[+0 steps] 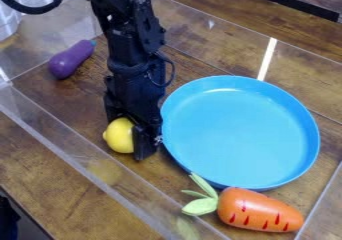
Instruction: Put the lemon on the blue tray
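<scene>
Yellow lemon (120, 135) in closed hand (134, 142)

Lab/test bench setup, not a home kitchen. Evidence: black jointed robot arm (131, 44) mounted over a dark wood-grain table (54, 174), cable loop at the surface's far-left corner. Clear acrylic low wall (80, 154) fences the work area along the near-left edge. Props are plastic toy food: round bright blue plastic tray (247, 134) mid-surface, small yellow toy lemon (120, 136) by its left rim, purple toy eggplant (70, 58) near the far-left edge, orange toy carrot with green leaves (254, 210) at the near edge.
</scene>
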Controlling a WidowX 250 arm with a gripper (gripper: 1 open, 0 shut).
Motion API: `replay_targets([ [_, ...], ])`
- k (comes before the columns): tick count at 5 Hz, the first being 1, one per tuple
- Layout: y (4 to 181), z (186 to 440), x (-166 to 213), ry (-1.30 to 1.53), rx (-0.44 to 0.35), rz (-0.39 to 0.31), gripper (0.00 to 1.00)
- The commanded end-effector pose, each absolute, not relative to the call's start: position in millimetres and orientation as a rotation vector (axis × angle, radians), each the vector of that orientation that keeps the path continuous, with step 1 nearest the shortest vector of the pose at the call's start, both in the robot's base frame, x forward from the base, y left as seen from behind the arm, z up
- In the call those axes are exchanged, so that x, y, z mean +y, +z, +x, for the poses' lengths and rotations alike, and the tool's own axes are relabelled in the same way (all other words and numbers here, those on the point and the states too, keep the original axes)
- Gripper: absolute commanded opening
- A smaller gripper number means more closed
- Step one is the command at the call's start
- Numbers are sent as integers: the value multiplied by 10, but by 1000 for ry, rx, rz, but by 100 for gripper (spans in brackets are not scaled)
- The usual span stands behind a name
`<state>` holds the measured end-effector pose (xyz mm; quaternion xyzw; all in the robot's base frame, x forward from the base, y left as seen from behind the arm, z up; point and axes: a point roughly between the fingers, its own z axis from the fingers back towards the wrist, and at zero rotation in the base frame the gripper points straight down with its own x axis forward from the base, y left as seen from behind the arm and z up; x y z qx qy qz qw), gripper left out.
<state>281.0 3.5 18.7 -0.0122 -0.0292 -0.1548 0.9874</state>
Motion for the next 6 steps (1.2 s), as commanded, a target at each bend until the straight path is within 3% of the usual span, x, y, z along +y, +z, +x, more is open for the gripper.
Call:
replay_targets([
  [1, 204, 2821, 123, -286, -63, -28, 0],
  [3, 203, 2804, 122, -297, -58, -36, 0],
  [6, 424, 2918, 60, -336, -74, 8, 0],
])
